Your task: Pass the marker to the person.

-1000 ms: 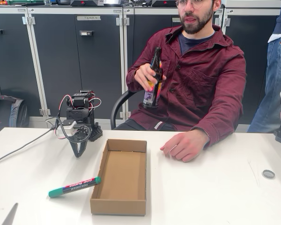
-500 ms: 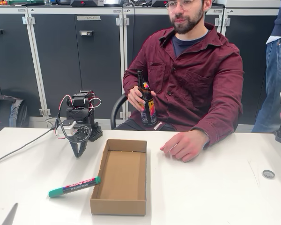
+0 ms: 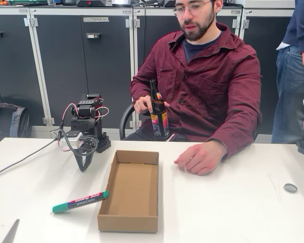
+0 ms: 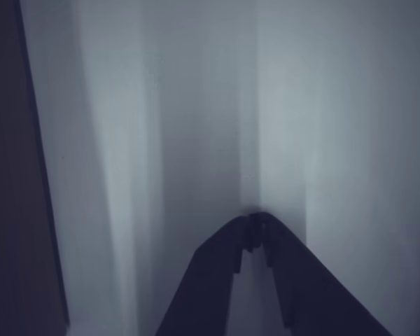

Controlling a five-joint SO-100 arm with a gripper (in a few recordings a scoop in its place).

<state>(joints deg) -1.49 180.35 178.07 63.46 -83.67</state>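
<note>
**Marker waiting, nothing in my claw**

The person (image 3: 207, 81) sits across the table (image 3: 233, 212), well off to my right in the fixed view, one hand (image 3: 200, 158) resting there. My claw (image 3: 83, 163) points down, tips together, holding nothing. The marker (image 3: 80, 201) leans on the box's rim just ahead of me: light, stiff, probably slick. I'd grip mid-barrel.

Table (image 3: 233, 212): smooth, matt white surface. Box (image 3: 130, 190): plain brown cardboard, matt. Marker (image 3: 81, 201): glossy plastic. Bottle (image 3: 158, 114): dark glossy glass. Shirt (image 3: 213, 86): maroon cloth.
</note>
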